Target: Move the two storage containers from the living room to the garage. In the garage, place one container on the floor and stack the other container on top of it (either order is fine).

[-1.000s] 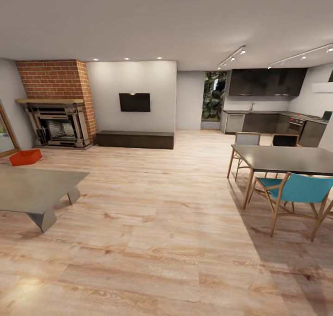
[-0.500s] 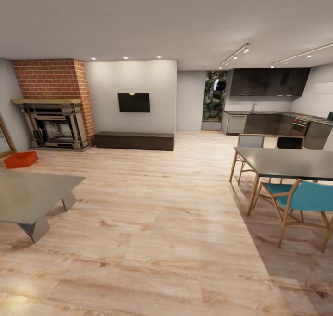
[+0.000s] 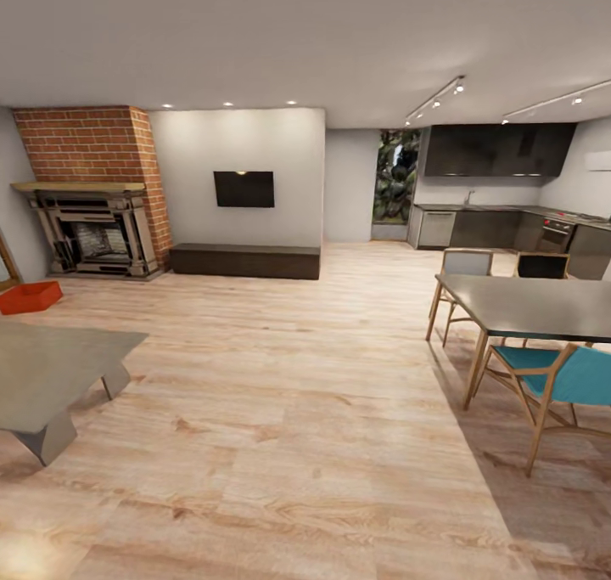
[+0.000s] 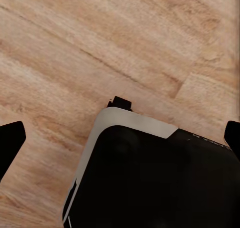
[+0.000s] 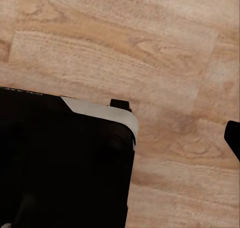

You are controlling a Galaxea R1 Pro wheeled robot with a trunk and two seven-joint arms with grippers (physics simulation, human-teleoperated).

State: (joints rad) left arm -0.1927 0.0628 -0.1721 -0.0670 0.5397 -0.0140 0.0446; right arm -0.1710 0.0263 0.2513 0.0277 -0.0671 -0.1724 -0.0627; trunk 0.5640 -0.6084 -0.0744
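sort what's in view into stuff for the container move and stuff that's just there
For the job:
storage container, on the wood floor by the fireplace

Just there:
low grey table
dining table
teal chair
wall TV

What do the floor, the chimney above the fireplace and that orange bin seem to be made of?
The floor looks like light wood planks, with visible grain and seams. The chimney looks like red brick with pale mortar lines. The orange bin is plain and smooth, possibly plastic.

Wood plank floor [image 3: 280,410], brick fireplace [image 3: 89,232], dining table [image 3: 535,304]
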